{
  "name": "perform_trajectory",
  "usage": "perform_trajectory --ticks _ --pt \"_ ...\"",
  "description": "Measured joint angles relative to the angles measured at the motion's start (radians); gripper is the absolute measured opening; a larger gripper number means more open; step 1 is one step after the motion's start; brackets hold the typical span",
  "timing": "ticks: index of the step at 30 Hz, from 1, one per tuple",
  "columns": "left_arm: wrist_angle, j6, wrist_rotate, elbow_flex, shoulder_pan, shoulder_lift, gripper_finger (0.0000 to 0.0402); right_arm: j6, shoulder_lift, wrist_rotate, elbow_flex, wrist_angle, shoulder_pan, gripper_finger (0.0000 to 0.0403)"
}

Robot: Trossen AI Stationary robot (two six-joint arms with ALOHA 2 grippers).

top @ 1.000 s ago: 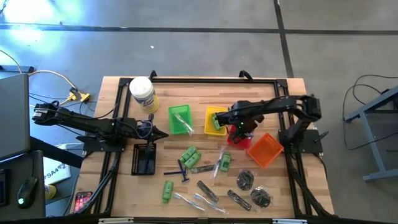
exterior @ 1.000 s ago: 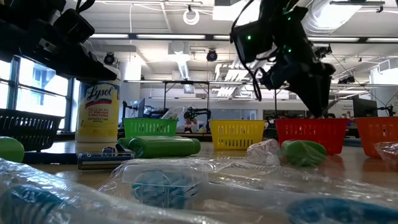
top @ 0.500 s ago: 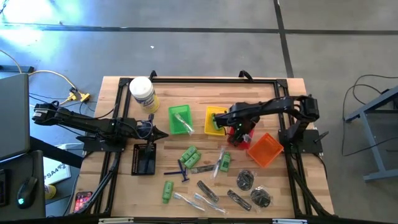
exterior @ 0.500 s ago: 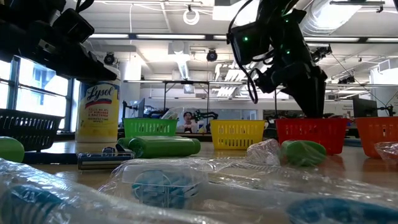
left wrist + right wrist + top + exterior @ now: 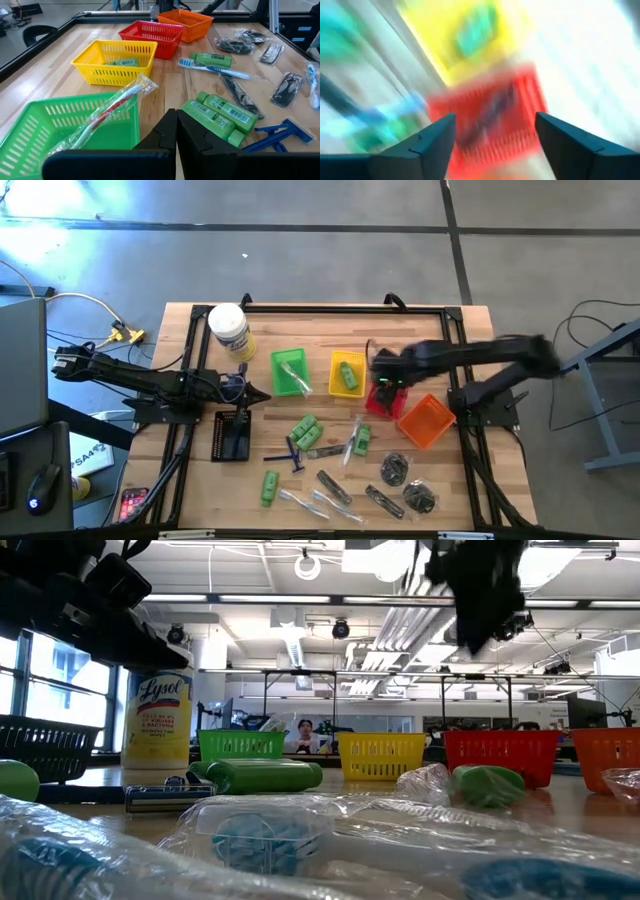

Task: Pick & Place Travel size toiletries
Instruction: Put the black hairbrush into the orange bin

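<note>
Travel size toiletries lie loose on the near half of the table: green tubes [image 5: 307,430], a blue razor [image 5: 295,452], clear packets [image 5: 310,502], dark grey pieces [image 5: 335,485] and round dark pouches [image 5: 394,469]. One green tube [image 5: 348,372] lies in the yellow basket [image 5: 334,385]. A clear toothbrush packet [image 5: 107,112] leans over the rim of the green basket [image 5: 278,360]. My right gripper [image 5: 383,373] hangs open and empty in the air above the red basket [image 5: 378,406]; its wrist view [image 5: 495,122] is blurred. My left gripper [image 5: 175,135] waits shut at the table's left, beside the green basket.
An orange basket [image 5: 427,420] stands right of the red one. A black basket [image 5: 232,435] sits near the left arm. A big white jar with a yellow label [image 5: 228,330] stands at the far left. Bare wood shows along the far edge.
My right gripper has risen from low beside the yellow basket, tipping further downward. It now hangs high over the red basket. The green tube has stayed in the yellow basket.
</note>
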Motion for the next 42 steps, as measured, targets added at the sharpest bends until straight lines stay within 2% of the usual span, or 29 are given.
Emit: perform_trajectory --ticks 3,6,11,14,17,20,22,25,28,35,42 --pt "-0.003 0.0 -0.013 0.0 0.0 0.0 0.0 -0.071 -0.172 0.19 -0.006 0.166 0.139 0.0224" --pt "-0.001 0.0 -0.018 0.0 0.0 0.0 0.0 -0.154 -0.319 0.321 -0.059 0.297 0.27 0.0188" --pt "0.0 0.0 -0.033 0.0 0.0 0.0 0.0 -0.274 -0.532 0.449 -0.273 0.551 0.433 0.0126" --pt "0.0 0.0 -0.038 0.0 0.0 0.0 0.0 -0.364 -0.637 0.441 -0.462 0.79 0.49 0.0085" --pt "0.0 0.0 -0.038 0.0 0.0 0.0 0.0 -0.454 -0.686 0.438 -0.638 1.064 0.523 0.0045" --pt "0.0 0.0 -0.039 0.0 0.0 0.0 0.0 -0.579 -0.71 0.372 -0.777 1.297 0.527 0.0012" --pt "0.0 0.0 -0.04 0.0 0.0 0.0 0.0 -0.633 -0.709 0.319 -0.851 1.43 0.526 0.0008" --pt "0.0 0.0 -0.057 0.0 0.0 0.0 0.0 -0.69 -0.701 0.299 -0.932 1.57 0.526 0.0008" --pt "0.0 0.001 -0.07 0.0 0.0 0.0 0.0 -0.722 -0.703 0.272 -0.979 1.635 0.52 0.0007" --pt "0.008 0.05 -0.079 0.0 0.0 0.0 0.0 -0.721 -0.696 0.18 -1.022 1.646 0.499 0.0007" --pt "0.031 0.045 -0.082 0.0 0.0 0.0 0.0 -0.758 -0.649 0.175 -1.028 1.653 0.494 0.0007"
